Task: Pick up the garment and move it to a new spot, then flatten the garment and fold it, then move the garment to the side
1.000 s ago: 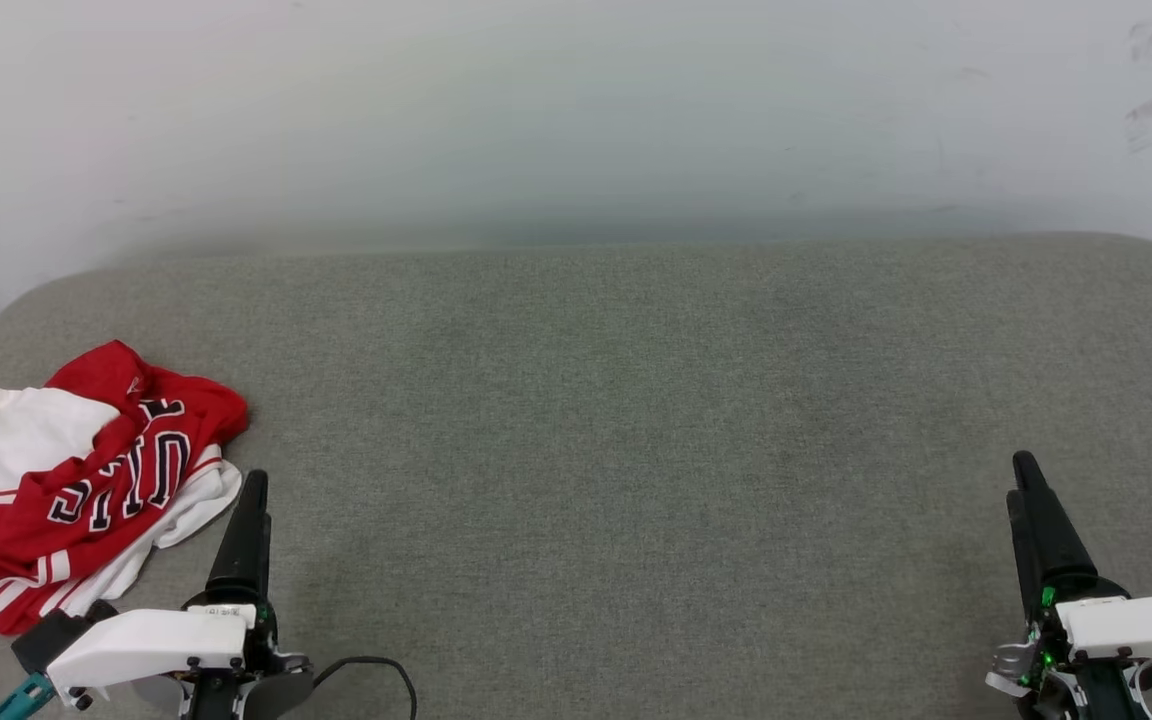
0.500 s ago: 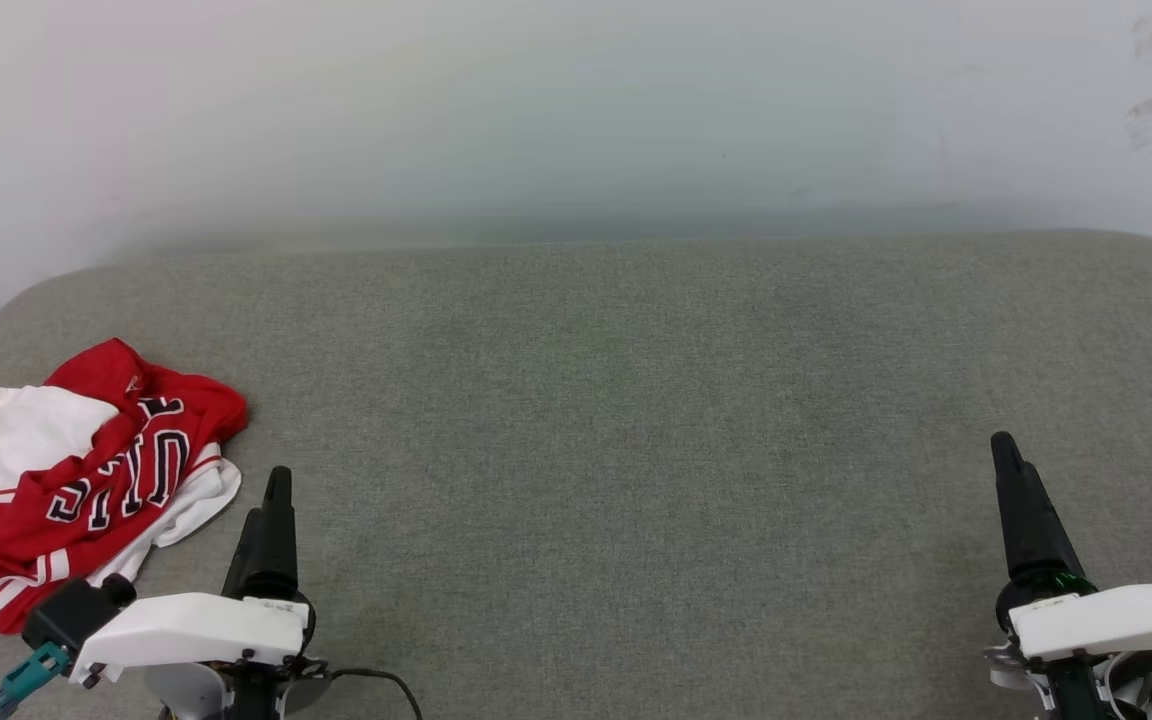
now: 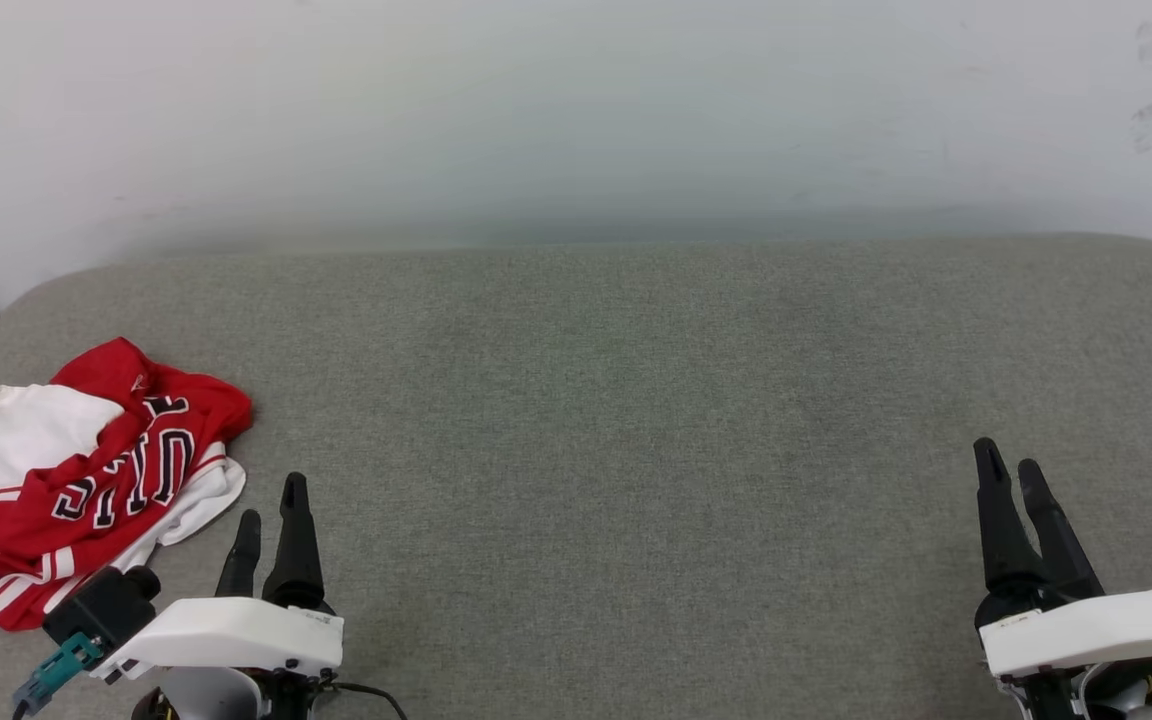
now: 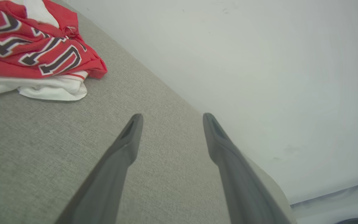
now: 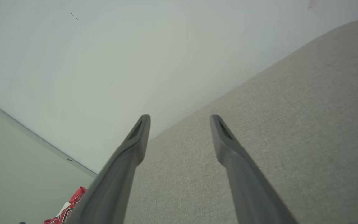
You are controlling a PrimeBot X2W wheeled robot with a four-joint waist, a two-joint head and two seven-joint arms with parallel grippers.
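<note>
The left gripper point(image 3: 271, 502) sits at lower left, the right gripper point(image 3: 1007, 460) at lower right. Both point forward over the grey cushion point(image 3: 616, 400), fingers spread wide and empty. The garment point(image 3: 86, 480) lies crumpled just left of the left gripper. Its dark, white-outlined block letters are too creased to read.

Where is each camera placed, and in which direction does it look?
Head view: on the head, facing forward and down at the grey cushion; left end effector and right end effector show, open.
Left wrist view: on the left wrist, along its own fingers past the garment toward the wall.
Right wrist view: on the right wrist, along its fingers across the cushion.
Shared: all three show the garment.
</note>
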